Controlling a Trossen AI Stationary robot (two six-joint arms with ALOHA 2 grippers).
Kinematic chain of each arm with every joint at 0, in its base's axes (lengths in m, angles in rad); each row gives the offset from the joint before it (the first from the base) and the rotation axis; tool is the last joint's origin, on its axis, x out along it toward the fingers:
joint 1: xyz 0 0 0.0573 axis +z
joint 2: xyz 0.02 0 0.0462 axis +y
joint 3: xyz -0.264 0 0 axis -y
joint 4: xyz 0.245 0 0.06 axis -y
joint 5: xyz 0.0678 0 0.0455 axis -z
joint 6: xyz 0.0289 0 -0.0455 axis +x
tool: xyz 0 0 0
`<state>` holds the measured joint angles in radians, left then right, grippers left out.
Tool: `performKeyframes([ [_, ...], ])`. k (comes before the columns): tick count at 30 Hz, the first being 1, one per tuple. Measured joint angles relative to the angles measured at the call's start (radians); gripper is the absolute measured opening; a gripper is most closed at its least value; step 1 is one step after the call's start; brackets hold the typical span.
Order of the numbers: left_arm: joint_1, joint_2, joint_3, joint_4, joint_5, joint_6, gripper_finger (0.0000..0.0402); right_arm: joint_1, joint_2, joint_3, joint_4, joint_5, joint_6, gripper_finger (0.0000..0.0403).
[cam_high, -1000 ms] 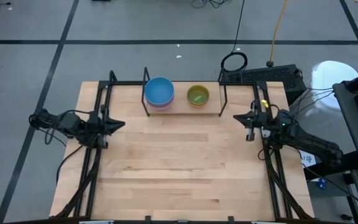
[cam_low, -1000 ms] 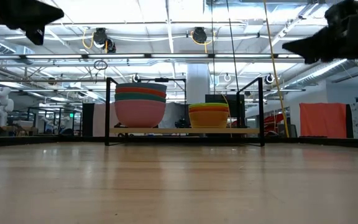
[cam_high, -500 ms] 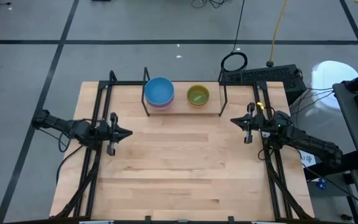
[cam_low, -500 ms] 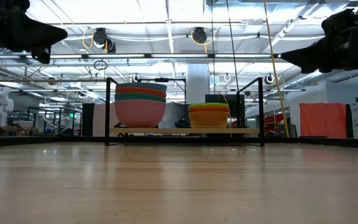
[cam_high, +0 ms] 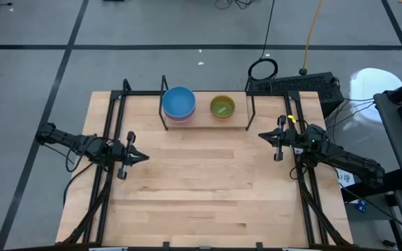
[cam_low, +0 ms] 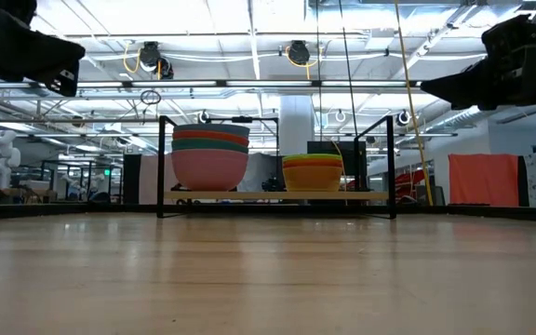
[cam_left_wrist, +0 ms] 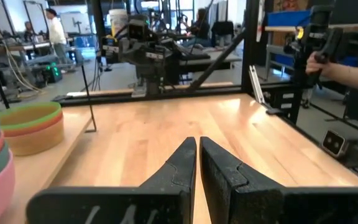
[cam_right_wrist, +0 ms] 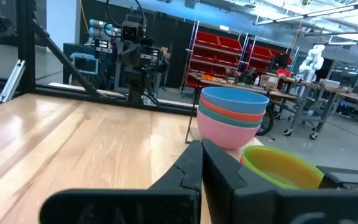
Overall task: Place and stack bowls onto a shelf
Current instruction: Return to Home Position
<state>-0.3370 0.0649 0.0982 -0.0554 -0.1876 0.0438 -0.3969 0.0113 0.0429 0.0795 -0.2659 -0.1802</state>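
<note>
While the left tool [cam_high: 142, 157], centre-left, and the right tool [cam_high: 261, 135], centre-right, hung over the tabletop [cam_high: 201, 195] with fingers pressed together, the blue-topped stack [cam_high: 179, 102] and green-topped stack [cam_high: 222, 107] of bowls sat on the shelf [cam_high: 202, 118] at upper centre.
</note>
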Motion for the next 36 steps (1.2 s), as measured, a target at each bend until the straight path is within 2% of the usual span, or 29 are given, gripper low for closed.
performKeyframes([
  [19,0.000,0.000,0.000,-0.139,0.005,-0.032,0.0026,0.000,0.000,-0.002,-0.041,-0.001,0.004,0.0000],
  [36,0.000,0.000,0.000,-0.221,0.007,-0.174,0.0026,0.000,0.000,-0.002,-0.044,-0.001,0.025,0.0000],
])
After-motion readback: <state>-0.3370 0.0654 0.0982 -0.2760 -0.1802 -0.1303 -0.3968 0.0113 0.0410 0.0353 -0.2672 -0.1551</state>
